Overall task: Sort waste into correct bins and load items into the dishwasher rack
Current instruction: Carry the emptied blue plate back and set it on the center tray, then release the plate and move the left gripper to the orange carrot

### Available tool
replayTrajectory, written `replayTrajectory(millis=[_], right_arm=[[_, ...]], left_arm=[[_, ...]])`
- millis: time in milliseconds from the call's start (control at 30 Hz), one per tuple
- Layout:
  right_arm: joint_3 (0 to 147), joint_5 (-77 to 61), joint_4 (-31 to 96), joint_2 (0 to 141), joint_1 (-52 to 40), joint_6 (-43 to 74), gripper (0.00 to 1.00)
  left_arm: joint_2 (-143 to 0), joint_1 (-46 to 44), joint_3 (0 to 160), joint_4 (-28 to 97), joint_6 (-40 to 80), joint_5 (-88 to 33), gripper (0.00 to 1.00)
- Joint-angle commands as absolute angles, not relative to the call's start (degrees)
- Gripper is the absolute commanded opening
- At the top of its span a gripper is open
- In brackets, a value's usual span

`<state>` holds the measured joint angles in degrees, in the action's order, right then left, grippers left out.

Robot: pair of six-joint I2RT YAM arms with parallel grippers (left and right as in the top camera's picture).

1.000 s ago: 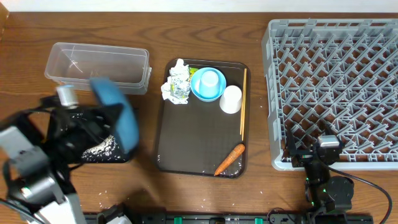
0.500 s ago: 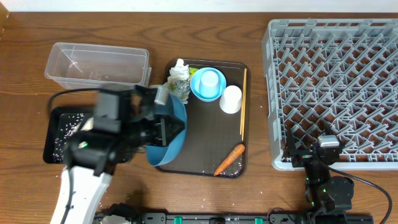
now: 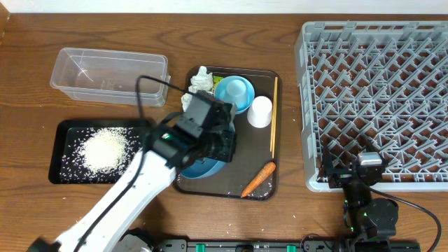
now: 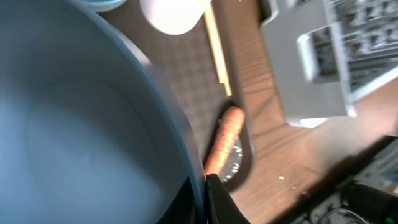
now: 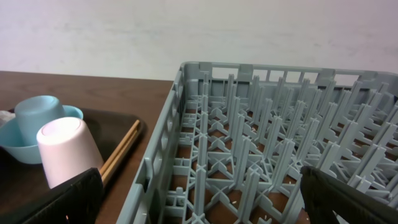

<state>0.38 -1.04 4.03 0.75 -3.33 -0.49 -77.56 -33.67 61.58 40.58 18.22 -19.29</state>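
Left gripper [image 4: 203, 196] was clamped on the rim of the blue plate [image 4: 81, 124], with the plate tilted and hanging over the near-left part of the brown serving tray [image 3: 241, 150]. The plate's face looked bare in the wrist view. The rice heap [image 3: 105, 148] sat in the black tray [image 3: 59, 150], well off to my left, so I judged the scrape done and the plate due back on the brown tray. The carrot [image 4: 225, 134] lay just past my fingertips under the plate edge. The white cup [image 3: 260, 111] and chopsticks [image 3: 274, 115] were ahead and right. The light blue bowl [image 3: 234, 94] and crumpled paper [image 3: 201, 80] were ahead of me, close to the wrist. The clear box [image 3: 108, 73] was ahead and left. To do this well: lower the plate onto the near-left part of the tray, clear of the carrot. Keep the pinch firm, because a one-sided rim grip lets the plate swing. Turn the plate on edge before the pegs and drop it into a slot between rows rather than onto peg tips. The near-left part of the brown tray was the target. Right gripper [image 5: 205, 200] sat at the rack's near edge with its fingers spread wide and holding nothing. It was clear of my path.
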Motion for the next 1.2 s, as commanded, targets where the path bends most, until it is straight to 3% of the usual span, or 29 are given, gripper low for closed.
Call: replayTrajectory(millis=[0, 333, 400, 433, 500, 833, 1000, 1167], right_arm=[[0.32, -0.67, 4.25, 0.78, -3.40, -0.93, 0.99], [0.32, -0.69, 4.25, 0.78, -3.40, -0.91, 0.99], [0.32, -0.67, 4.25, 0.78, -3.40, -0.91, 0.99], [0.32, -0.67, 4.25, 0.78, -3.40, -0.93, 0.99], [0.32, -0.67, 4.25, 0.78, -3.40, -0.93, 0.99], [0.32, -0.67, 4.25, 0.78, -3.40, -0.93, 0.99], [0.32, -0.67, 4.25, 0.78, -3.40, -0.93, 0.99], [0.32, -0.67, 4.25, 0.78, -3.40, -0.93, 0.99]], left_arm=[[-80.77, -33.95, 62.11, 39.92, 18.59, -17.50, 0.06], [-87.42, -35.09, 62.11, 38.06, 18.76, -18.81, 0.08], [-88.16, -35.29, 62.11, 38.04, 18.76, -18.81, 0.17], [-88.42, -35.35, 62.11, 38.04, 18.76, -18.81, 0.30], [-88.73, -35.44, 62.11, 38.06, 18.76, -18.81, 0.46], [-87.66, -37.04, 62.50, 38.65, 16.12, -19.03, 0.49], [-87.35, -43.11, 62.74, 40.36, 7.53, -18.83, 0.69], [-88.51, -49.65, 62.74, 39.77, 4.73, -14.02, 0.70]])
